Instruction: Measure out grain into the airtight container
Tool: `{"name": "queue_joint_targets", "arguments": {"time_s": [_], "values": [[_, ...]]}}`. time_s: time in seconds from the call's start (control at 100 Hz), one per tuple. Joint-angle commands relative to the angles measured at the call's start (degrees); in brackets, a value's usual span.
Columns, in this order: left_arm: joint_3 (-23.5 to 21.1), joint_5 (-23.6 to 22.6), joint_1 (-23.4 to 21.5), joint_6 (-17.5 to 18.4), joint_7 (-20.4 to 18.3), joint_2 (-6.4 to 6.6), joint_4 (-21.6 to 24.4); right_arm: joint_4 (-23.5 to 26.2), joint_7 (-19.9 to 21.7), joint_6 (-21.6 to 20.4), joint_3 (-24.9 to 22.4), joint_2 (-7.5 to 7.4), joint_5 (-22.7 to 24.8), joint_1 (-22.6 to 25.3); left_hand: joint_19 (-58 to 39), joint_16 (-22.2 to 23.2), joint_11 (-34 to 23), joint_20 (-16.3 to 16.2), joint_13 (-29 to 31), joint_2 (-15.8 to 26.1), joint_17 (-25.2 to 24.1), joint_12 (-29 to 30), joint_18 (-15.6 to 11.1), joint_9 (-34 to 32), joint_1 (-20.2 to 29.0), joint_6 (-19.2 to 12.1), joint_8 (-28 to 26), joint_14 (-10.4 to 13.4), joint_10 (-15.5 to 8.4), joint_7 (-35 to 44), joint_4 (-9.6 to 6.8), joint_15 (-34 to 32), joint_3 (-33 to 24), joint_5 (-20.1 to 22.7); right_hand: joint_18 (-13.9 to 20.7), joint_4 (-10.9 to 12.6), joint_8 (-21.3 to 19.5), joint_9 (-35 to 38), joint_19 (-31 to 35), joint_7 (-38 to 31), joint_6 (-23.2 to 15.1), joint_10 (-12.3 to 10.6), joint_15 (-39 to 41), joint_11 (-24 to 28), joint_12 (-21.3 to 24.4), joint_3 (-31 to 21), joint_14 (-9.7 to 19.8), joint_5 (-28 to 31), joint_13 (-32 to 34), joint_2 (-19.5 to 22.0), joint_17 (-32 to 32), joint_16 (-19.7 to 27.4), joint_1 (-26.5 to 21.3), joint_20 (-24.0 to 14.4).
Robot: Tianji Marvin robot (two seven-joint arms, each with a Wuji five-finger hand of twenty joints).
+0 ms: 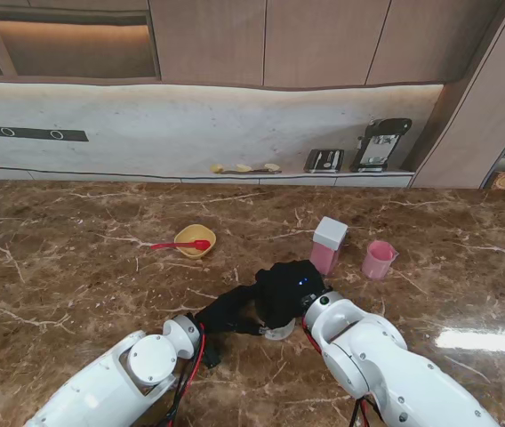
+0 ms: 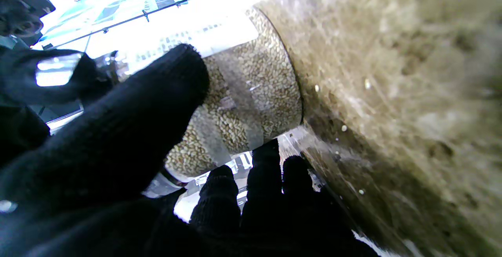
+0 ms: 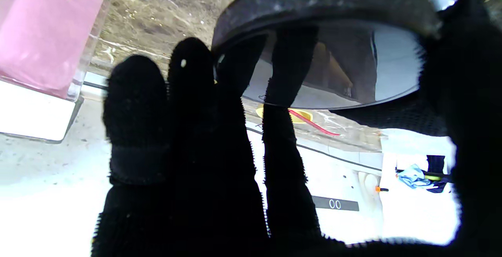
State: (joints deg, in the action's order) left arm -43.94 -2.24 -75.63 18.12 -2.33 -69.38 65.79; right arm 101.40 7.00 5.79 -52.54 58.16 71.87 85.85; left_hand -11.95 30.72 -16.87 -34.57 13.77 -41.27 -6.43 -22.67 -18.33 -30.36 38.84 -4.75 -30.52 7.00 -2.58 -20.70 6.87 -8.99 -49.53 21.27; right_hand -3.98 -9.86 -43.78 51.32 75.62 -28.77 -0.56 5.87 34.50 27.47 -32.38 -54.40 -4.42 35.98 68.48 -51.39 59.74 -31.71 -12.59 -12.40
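Note:
A clear jar (image 2: 251,104) holding pale grain stands near me at mid-table, showing only as a pale sliver (image 1: 279,332) beneath the gloves in the stand view. My left hand (image 1: 228,311) wraps its side, with the thumb (image 2: 129,123) across the glass and fingertips (image 2: 266,163) curled round it. My right hand (image 1: 290,286) sits on top. Its fingers (image 3: 196,131) and thumb clasp the jar's dark-rimmed lid (image 3: 325,2). A yellow bowl (image 1: 195,240) with a red spoon (image 1: 181,245) lies farther away to the left.
A pink-filled box with a white lid (image 1: 328,245) and a pink cup (image 1: 379,260) stand just beyond the right hand. The box also appears close to the fingers in the right wrist view (image 3: 43,33). A back counter with appliances (image 1: 379,144) runs behind the table.

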Motion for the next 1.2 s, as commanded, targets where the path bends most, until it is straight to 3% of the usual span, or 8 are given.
{"name": "queue_joint_targets", "arguments": {"time_s": [0.0, 0.34, 0.45, 0.62, 0.73, 0.99, 1.11, 1.19], "values": [[0.99, -0.14, -0.9, -0.66, -0.95, -0.04, -1.83, -0.98, 2.54, 0.34, 1.08, 0.82, -0.85, 0.33, -5.8, 0.54, -3.14, -1.69, 0.83, 2.18, 2.01, -1.8, 24.01, -1.68, -0.46, -0.69, -1.13, -10.45, -1.7, 55.2, -0.24, -2.31, 0.74, 1.29, 8.68, 0.91, -3.07, 3.91, 2.65, -6.83, -1.29, -4.93, -0.16, 5.91, -2.56, -4.47, 4.35, 3.8, 3.62, 9.07, 1.46, -0.44, -4.67, -1.14], [1.81, 1.28, -0.27, 0.53, -2.21, -0.15, -2.83, -2.52, -0.17, 3.41, 2.83, 1.44, -4.93, -0.22, -4.34, -0.59, -0.16, -2.17, -0.01, -1.09, 1.91, 0.8, 24.36, 0.34, -2.24, 0.41, 3.87, -10.08, -2.56, 48.53, 0.42, -0.96, 4.05, -0.45, 10.23, 1.29, -2.94, 6.98, 7.2, -8.91, -1.11, -4.47, 0.95, 6.97, -3.33, -5.03, 4.74, 5.53, 6.83, 10.13, 2.7, -0.78, -5.94, -1.27], [2.21, 1.49, -0.01, 0.74, -2.54, -0.19, -3.11, -2.51, -0.61, 3.6, 2.78, 1.53, -5.51, -0.05, -4.33, -0.61, -0.44, -2.31, 0.13, -1.24, 1.98, 1.26, 24.34, -0.12, -2.28, 0.13, 3.94, -10.09, -2.69, 48.68, 0.43, -1.05, 4.01, -0.68, 8.72, 1.35, -1.86, 5.49, 5.99, -7.71, -0.55, -4.33, -0.19, 5.83, -2.96, -4.02, 3.99, 3.97, 5.75, 11.82, 2.03, -0.2, -4.47, 0.17], [1.99, 1.24, -0.16, 0.62, -2.29, -0.17, -3.05, -1.19, -0.79, -0.12, 0.72, 1.21, -3.33, 1.11, -4.33, -0.52, -0.96, -2.49, 0.2, -1.06, 1.95, 1.43, 24.41, -0.51, -2.11, -0.15, 3.34, -10.28, -2.63, 49.83, 0.39, -1.19, 3.78, -0.6, 2.92, 2.12, 1.96, -2.51, -5.71, -2.57, -0.05, -4.91, -8.5, 0.78, 0.49, 0.93, 2.1, -1.67, -6.17, 16.88, -7.75, 2.0, -0.74, 4.27], [1.92, 1.14, -0.19, 0.59, -2.21, -0.16, -3.05, 0.5, -0.36, -1.2, -0.6, 0.96, 0.06, 2.03, -4.3, -0.5, -1.19, -2.55, 0.19, -0.82, 1.97, 1.38, 24.37, -0.71, -2.1, -0.29, 3.02, -10.28, -2.65, 50.32, 0.37, -1.21, 3.77, -0.58, -0.34, 3.04, 1.98, -4.43, -12.24, -2.16, -0.25, -5.66, -9.93, 0.27, 1.12, 5.23, 2.04, -1.89, -11.83, 19.8, -14.34, 2.77, -0.19, 0.13], [1.83, 1.15, -0.18, 0.7, -2.11, -0.19, -3.19, 2.71, -1.4, -1.47, -2.21, 0.88, 4.41, 3.53, -4.25, -0.48, -1.46, -2.66, 0.21, -0.01, 1.96, 1.09, 24.37, -0.82, -1.93, -0.47, 2.56, -10.23, -2.6, 50.77, 0.22, -1.2, 3.92, -0.74, -0.99, 5.22, 2.49, -9.47, -17.28, 2.13, -0.62, -6.66, -11.28, -2.95, 2.24, 14.49, 1.81, -5.04, -19.85, 23.95, -22.51, 4.83, -0.08, -3.75], [1.67, 0.98, -0.24, 0.71, -1.94, -0.18, -3.18, 4.11, -0.5, -2.78, -3.74, 0.77, 5.51, 4.29, -4.27, -0.48, -1.5, -2.71, 0.27, 0.25, 2.0, 0.95, 24.32, -0.8, -1.98, -0.57, 2.39, -10.17, -2.64, 50.88, 0.17, -1.21, 4.0, -0.92, -1.48, 6.05, 4.62, -13.19, -19.25, 6.51, -0.26, -6.59, -13.27, -5.82, 3.82, 16.25, 1.83, -6.83, -23.36, 22.51, -25.76, 6.04, -1.19, -4.39], [1.6, 0.9, -0.27, 0.73, -1.83, -0.19, -3.2, 6.19, 4.49, -5.15, -5.52, 0.52, 6.02, 4.9, -4.28, -0.48, -1.5, -2.73, 0.24, 0.42, 2.01, 0.89, 24.31, -0.81, -1.91, -0.6, 2.33, -10.2, -2.64, 50.89, 0.12, -1.19, 4.03, -0.96, -2.16, 6.29, 7.15, -16.92, -22.15, 11.05, -0.03, -6.21, -16.5, -9.27, 6.15, 17.21, 0.77, -9.29, -27.18, 18.93, -28.6, 7.91, -5.41, -4.08]]}}
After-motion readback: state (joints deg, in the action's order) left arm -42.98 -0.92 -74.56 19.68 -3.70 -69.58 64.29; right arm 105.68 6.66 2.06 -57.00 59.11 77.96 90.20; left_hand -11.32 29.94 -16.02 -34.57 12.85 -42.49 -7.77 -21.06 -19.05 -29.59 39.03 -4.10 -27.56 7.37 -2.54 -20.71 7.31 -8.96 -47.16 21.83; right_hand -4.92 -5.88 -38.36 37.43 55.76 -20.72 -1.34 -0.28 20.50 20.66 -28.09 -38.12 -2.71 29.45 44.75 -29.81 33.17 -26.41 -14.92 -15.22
